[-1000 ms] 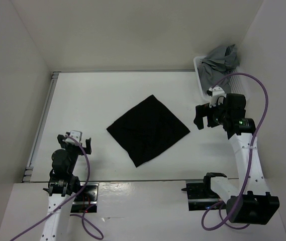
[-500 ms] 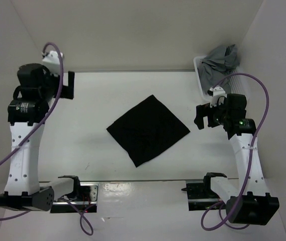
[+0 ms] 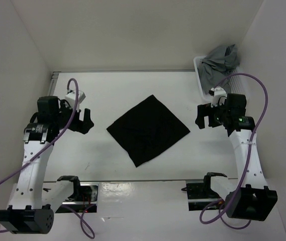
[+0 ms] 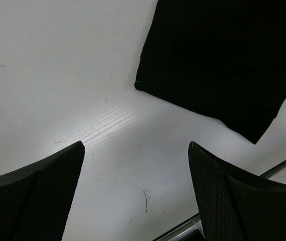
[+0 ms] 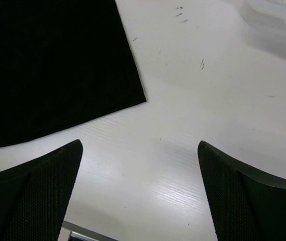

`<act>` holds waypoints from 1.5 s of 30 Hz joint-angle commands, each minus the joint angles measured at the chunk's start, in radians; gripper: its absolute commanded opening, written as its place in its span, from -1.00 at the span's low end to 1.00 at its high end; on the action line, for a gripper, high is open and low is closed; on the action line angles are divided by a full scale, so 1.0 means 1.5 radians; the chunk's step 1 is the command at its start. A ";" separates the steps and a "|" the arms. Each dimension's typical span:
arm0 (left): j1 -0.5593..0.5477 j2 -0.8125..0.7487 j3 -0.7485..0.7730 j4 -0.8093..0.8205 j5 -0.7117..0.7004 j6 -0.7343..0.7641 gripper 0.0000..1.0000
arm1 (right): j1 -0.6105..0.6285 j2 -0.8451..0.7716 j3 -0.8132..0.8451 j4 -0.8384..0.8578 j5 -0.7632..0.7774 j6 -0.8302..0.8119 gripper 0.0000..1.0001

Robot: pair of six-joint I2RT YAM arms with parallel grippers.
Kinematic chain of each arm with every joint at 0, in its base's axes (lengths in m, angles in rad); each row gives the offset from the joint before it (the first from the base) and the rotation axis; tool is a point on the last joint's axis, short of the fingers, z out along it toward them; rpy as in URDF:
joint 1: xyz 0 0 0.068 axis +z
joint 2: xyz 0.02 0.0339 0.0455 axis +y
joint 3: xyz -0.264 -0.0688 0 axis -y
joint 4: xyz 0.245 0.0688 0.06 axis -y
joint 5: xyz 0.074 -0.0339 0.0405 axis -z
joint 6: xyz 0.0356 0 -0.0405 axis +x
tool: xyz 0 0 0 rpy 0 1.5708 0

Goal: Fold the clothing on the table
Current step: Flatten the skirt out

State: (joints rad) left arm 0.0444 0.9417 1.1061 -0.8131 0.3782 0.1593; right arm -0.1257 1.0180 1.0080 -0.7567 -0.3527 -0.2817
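Both wrist views cut off the clothing (image 4: 223,55), grey garment (image 3: 218,63) half-hiding basket (image 3: 199,80)

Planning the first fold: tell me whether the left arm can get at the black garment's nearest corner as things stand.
Probably yes. The left end effector hangs open beside the clothing. The garment's corner lies just ahead in the wrist view, with only white table between them.
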 commanded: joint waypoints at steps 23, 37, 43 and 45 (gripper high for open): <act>-0.154 0.472 -0.006 0.246 -0.019 0.201 0.11 | -0.073 0.010 0.018 -0.008 -0.041 -0.026 0.98; -0.161 0.539 0.014 0.268 -0.025 0.160 -0.15 | 0.096 0.115 0.024 0.033 0.018 -0.004 0.98; -0.162 0.572 0.014 0.262 -0.045 0.146 -0.37 | 0.184 0.208 0.059 0.054 0.074 0.016 0.98; -0.168 0.572 0.014 0.262 -0.062 0.146 -0.47 | 0.203 0.233 0.059 0.062 0.099 0.023 0.98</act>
State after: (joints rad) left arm -0.1986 1.7920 1.1023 -0.4179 0.3103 0.3870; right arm 0.1318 1.3296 1.0477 -0.7269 -0.2794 -0.2771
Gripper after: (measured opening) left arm 0.287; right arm 0.991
